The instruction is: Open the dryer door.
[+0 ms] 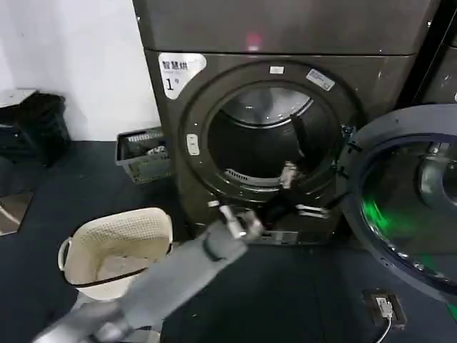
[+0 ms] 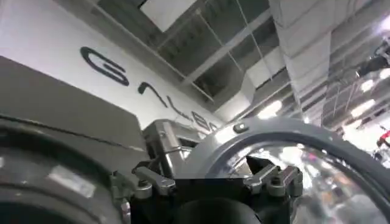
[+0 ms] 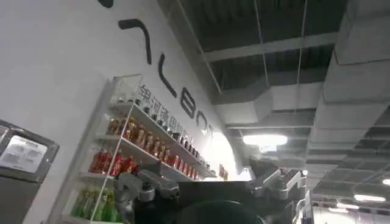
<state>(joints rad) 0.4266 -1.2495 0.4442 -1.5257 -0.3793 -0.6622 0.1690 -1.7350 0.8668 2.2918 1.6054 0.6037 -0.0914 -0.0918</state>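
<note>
The dryer (image 1: 285, 36), dark grey-brown with a white "1" sticker (image 1: 177, 71), shows its round drum opening (image 1: 264, 136) uncovered. The dryer door (image 1: 400, 204) stands swung out to the right, its dark inner face and tinted glass turned toward me. My left arm reaches up from the lower left, and my left gripper (image 1: 300, 193) hangs open at the lower right of the opening, close to the door's hinge side, holding nothing. The door's ring (image 2: 268, 131) curves just beyond my left gripper (image 2: 207, 176) in the left wrist view. My right gripper (image 3: 204, 179) points up at a ceiling, open and empty.
A cream laundry basket (image 1: 118, 246) stands on the dark floor at the lower left, beside my left arm. A grey crate (image 1: 143, 153) sits against the wall left of the dryer. A neighbouring dark machine (image 1: 439, 71) is at the right edge. A small box with a cable (image 1: 385, 307) lies under the door.
</note>
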